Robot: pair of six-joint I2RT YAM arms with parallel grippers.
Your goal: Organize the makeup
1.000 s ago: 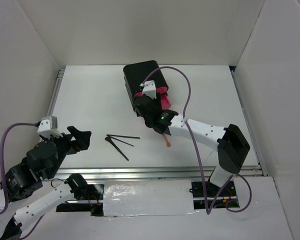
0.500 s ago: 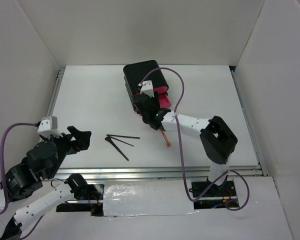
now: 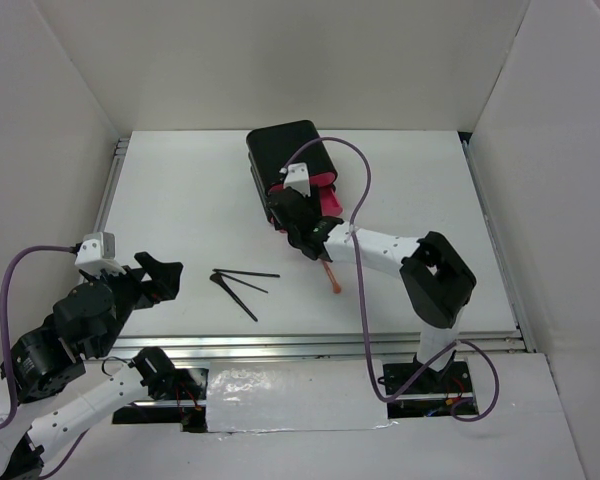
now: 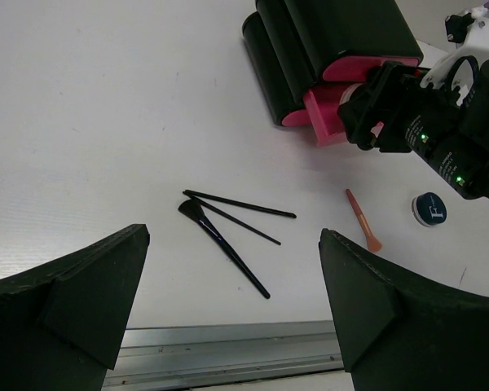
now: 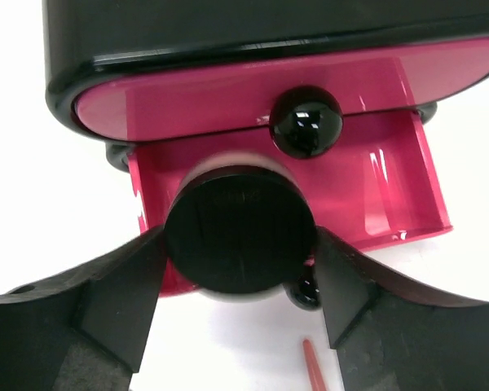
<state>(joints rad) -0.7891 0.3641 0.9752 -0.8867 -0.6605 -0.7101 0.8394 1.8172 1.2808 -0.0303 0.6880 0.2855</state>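
At the lower pink drawer (image 5: 391, 195) of the chest (image 3: 285, 150): right hand (image 5: 239, 248) is opening around the round black compact (image 5: 240, 220), releasing it over the pulled-out drawer. Can't tell if it touches the drawer floor. The upper drawer (image 5: 187, 94) is closed, with a glossy black ball knob (image 5: 305, 120) on its front.

Progress, my read: early. One item is mid-placement and nothing is visibly stowed; the drawer interior beside the compact looks bare.

Remaining on the table (image 3: 180, 190):
- three thin black brushes (image 4: 228, 232) in a loose fan near the front edge
- orange-pink stick (image 4: 363, 220) just in front of the drawer
- dark blue round jar (image 4: 429, 209) beside the stick, next to the right arm

Left hand (image 3: 158, 275) is spread wide and empty, well apart from the brushes.

Materials:
- Drawers: translucent glossy pink plastic.
- Chest body: smooth black, rounded corners.
- Compact: matte black disc.
- Brushes: slim rigid rods, one with a flared bristle head.
- Stick: tapered, wider at one end.
- Jar lid: flat, white lettering.
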